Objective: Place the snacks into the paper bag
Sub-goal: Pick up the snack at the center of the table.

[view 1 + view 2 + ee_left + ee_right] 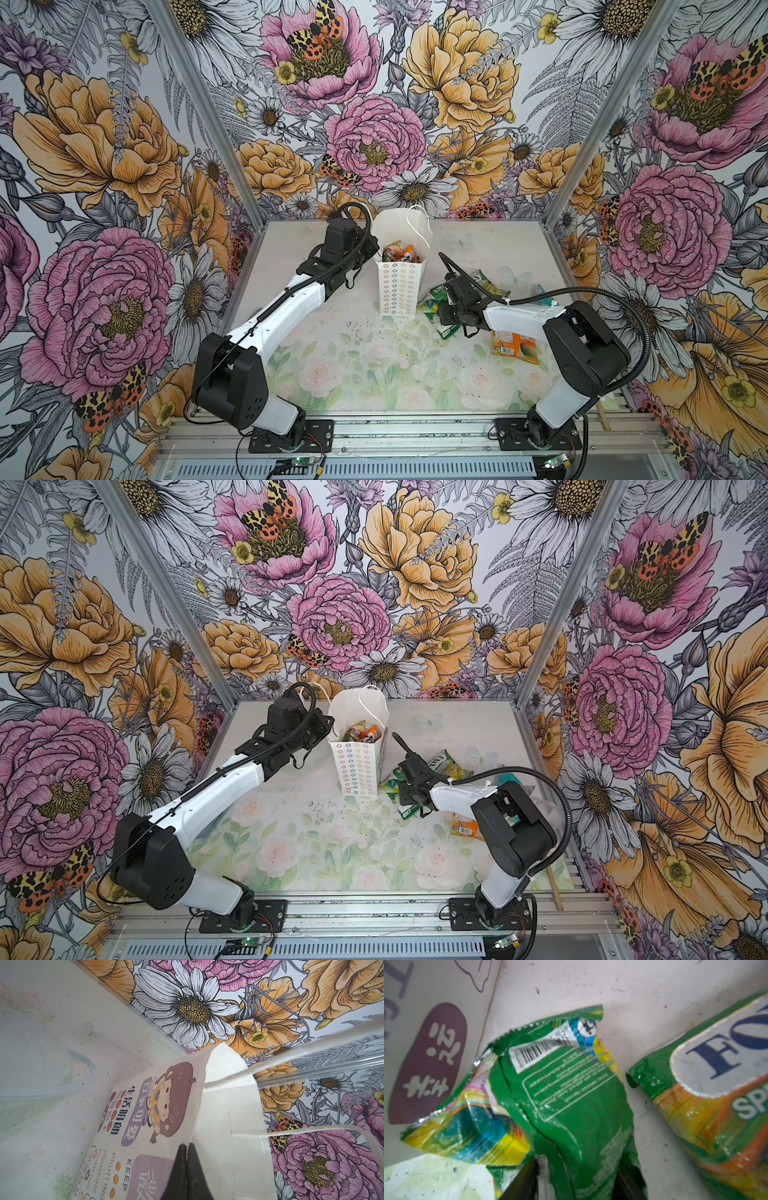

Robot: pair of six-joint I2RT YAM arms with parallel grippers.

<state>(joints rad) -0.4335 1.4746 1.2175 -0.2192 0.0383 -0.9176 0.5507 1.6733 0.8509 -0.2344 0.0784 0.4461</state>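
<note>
The paper bag (398, 291) stands upright toward 12 o'clock on the desk (374, 374), with snacks (397, 251) showing in its mouth. At the bag's 9 o'clock rim the left gripper (187, 1147) is pinched tight on the paper wall. At the bag's 4 o'clock the right gripper (579, 1167) straddles a green packet (571, 1095) on the desk; whether its jaws press it I cannot tell. A FOX'S packet (706, 1109) lies just beside, and an orange packet (515, 347) lies farther toward 4 o'clock.
</note>
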